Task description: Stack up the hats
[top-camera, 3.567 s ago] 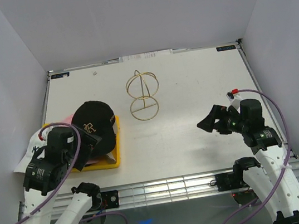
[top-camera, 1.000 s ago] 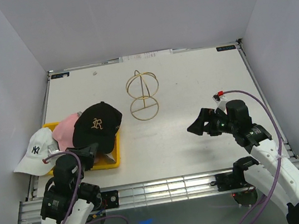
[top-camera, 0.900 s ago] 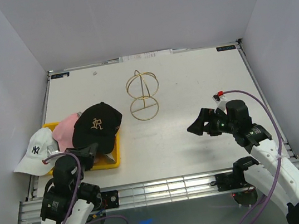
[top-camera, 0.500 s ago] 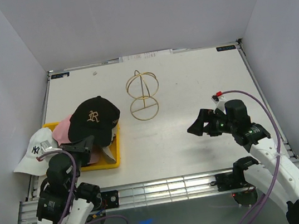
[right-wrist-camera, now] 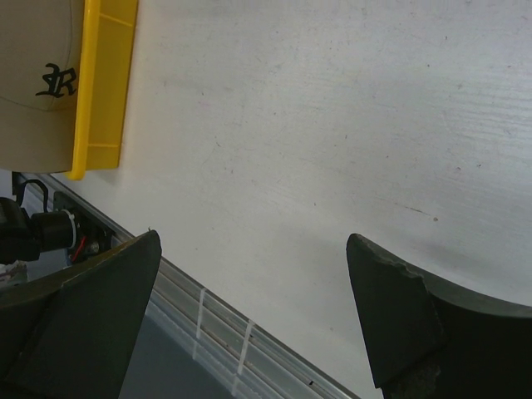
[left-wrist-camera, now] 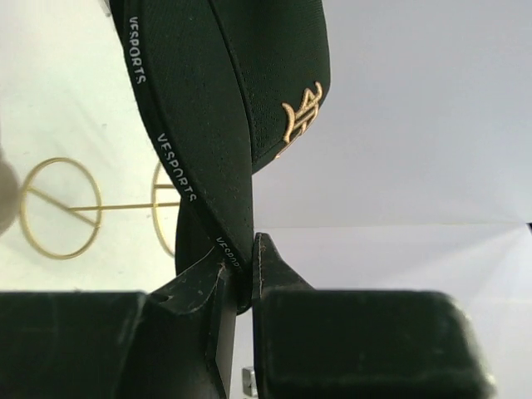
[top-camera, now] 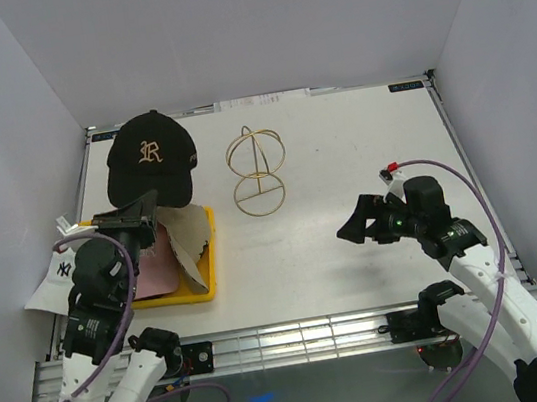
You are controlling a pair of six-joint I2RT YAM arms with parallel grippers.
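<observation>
My left gripper (top-camera: 145, 207) is shut on the brim of a black cap with a gold letter logo (top-camera: 150, 164) and holds it in the air above the tray, toward the back left. In the left wrist view the brim (left-wrist-camera: 218, 166) is pinched between my fingers (left-wrist-camera: 241, 264). Under it a tan cap (top-camera: 188, 235) and a pink cap (top-camera: 152, 269) lie in the yellow tray (top-camera: 202, 274). A white cap (top-camera: 51, 278) sits left of the tray, partly hidden by my arm. My right gripper (top-camera: 353, 228) hovers open and empty over the table; its view shows the tan cap (right-wrist-camera: 33, 83).
A gold wire stand (top-camera: 257, 172) rises at the middle back of the table, also in the left wrist view (left-wrist-camera: 62, 208). The tray's edge (right-wrist-camera: 104, 83) shows in the right wrist view. The table's front rail (top-camera: 299, 336) runs between the arm bases.
The left arm has lifted the black cap up and back off the pile, which uncovered the tan cap in the tray. The right arm has moved only a little.
</observation>
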